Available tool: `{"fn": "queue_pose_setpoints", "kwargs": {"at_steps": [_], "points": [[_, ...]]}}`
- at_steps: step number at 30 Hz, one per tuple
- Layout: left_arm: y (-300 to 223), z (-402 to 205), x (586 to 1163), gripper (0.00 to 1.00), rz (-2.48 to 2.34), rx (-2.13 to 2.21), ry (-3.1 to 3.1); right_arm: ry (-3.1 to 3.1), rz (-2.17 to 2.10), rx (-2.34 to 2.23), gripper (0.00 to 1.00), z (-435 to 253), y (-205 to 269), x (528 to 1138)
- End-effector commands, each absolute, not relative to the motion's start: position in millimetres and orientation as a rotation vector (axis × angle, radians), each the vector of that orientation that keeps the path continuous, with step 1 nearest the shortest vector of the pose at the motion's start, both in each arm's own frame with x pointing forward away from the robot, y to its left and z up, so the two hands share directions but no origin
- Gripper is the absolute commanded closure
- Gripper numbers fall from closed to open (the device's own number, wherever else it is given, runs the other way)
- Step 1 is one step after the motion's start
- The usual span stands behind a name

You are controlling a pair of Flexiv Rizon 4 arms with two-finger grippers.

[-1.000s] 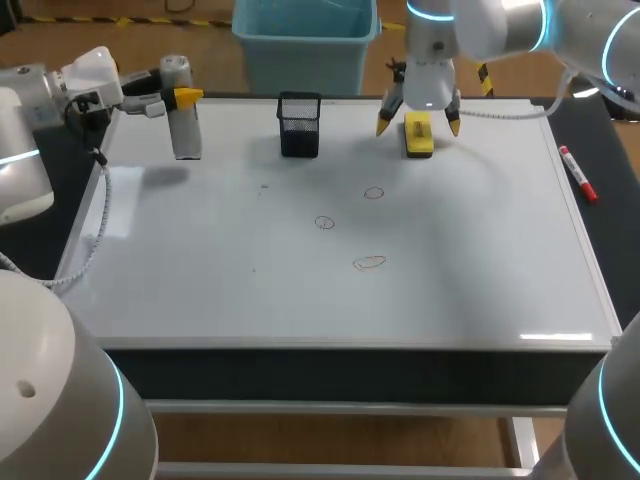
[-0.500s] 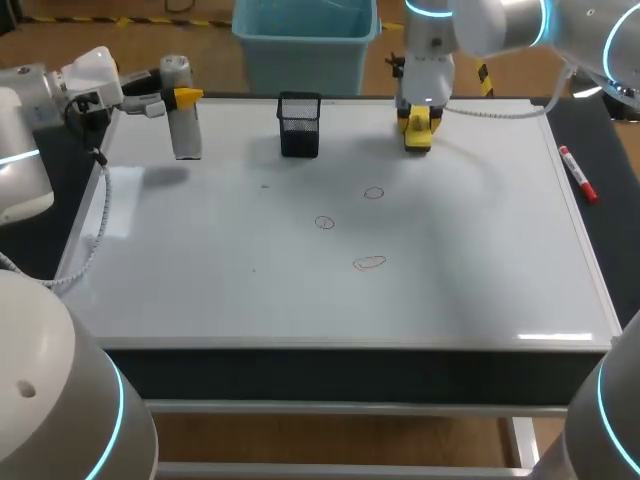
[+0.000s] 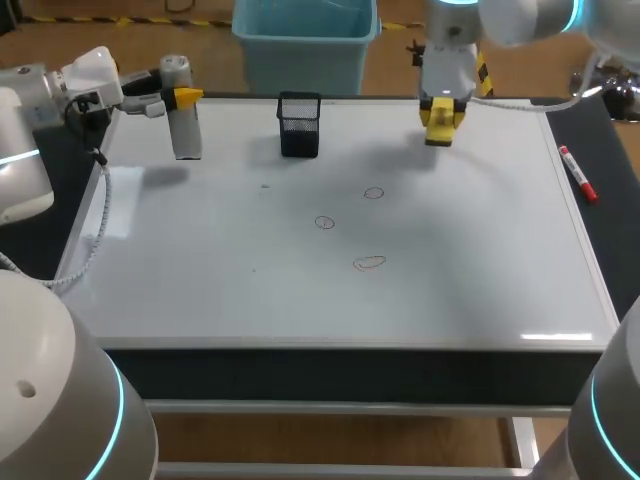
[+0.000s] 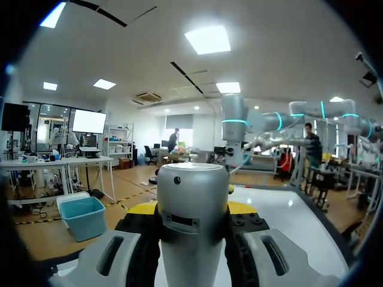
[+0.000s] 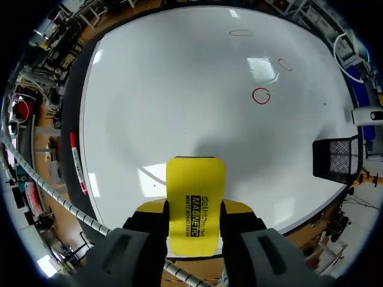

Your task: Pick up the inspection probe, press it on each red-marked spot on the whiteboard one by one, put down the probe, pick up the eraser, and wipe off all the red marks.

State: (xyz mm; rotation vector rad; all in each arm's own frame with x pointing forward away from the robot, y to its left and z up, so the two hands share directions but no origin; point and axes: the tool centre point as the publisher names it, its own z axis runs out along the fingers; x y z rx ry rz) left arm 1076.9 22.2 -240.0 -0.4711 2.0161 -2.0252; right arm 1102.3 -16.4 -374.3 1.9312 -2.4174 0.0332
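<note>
The grey cylindrical probe hangs upright over the whiteboard's far left corner, with my left gripper shut on it. In the left wrist view the probe fills the gap between the fingers. My right gripper holds the yellow eraser above the board's far edge, right of centre. In the right wrist view the eraser sticks out between the fingers. Three small red rings lie mid-board: one, another, and an oval.
A black mesh pen cup stands at the board's far edge between the two grippers. A red marker lies on the dark strip right of the board. A white cable runs along the left edge.
My right gripper closed on the eraser, then lifted it and carried it a little to the right. The left arm and probe have not moved.
</note>
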Motion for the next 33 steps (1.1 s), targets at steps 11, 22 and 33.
{"fn": "queue_pose_setpoints", "kwargs": {"at_steps": [11,22,33], "points": [[21.7,-239.6,1076.5,1.00,-2.025,-0.470,2.012,-2.578,0.066,1.808,1.00,-366.0,-85.0,1028.0],[21.7,-239.6,1076.5,1.00,-2.025,-0.470,2.012,-2.627,0.090,1.733,1.00,-365.1,-113.1,996.2],[21.7,-239.6,1076.5,1.00,-2.025,-0.470,2.012,-2.651,0.096,1.709,1.00,-364.0,-116.6,991.6]]}}
